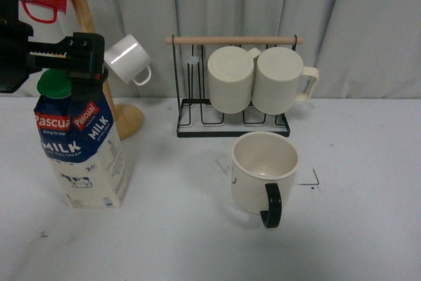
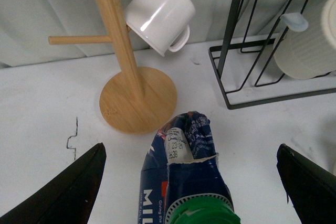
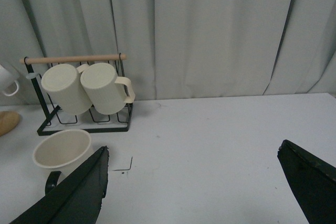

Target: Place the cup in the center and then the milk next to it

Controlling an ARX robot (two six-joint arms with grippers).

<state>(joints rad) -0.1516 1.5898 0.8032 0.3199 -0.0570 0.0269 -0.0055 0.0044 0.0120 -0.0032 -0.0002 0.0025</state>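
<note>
Straddling the top of the milk (image 1: 84, 153), the left gripper (image 2: 193, 182) is hanging with its fingers (image 2: 79, 184) spread wide. In the left wrist view the green cap (image 2: 202, 214) and folded gable are sitting between them with clear space on each side, so nothing is being grasped yet. The right gripper (image 3: 194, 182) is also gaping, with only bare table (image 3: 220, 129) beneath it. The carton is standing at the left of the table, well apart from the cup (image 1: 263, 169), which is sitting upright near the middle. The cup's mouth is facing up and its black handle (image 1: 273, 205) is pointing toward the robot. The milk's long axis is running vertically, with the cap uppermost and the printed corner turning toward the robot. Trouble is most likely coming from a grip taken so high. Pinching the soft gable could be crushing it, or letting the tall carton swing and tip as it travels. The wooden mug tree (image 2: 137, 100) and its hanging white mug (image 2: 157, 11) are standing just behind the carton, so a lift drifting backward could be knocking them. Setting the carton down too close could be nudging the cup off its spot.
</note>
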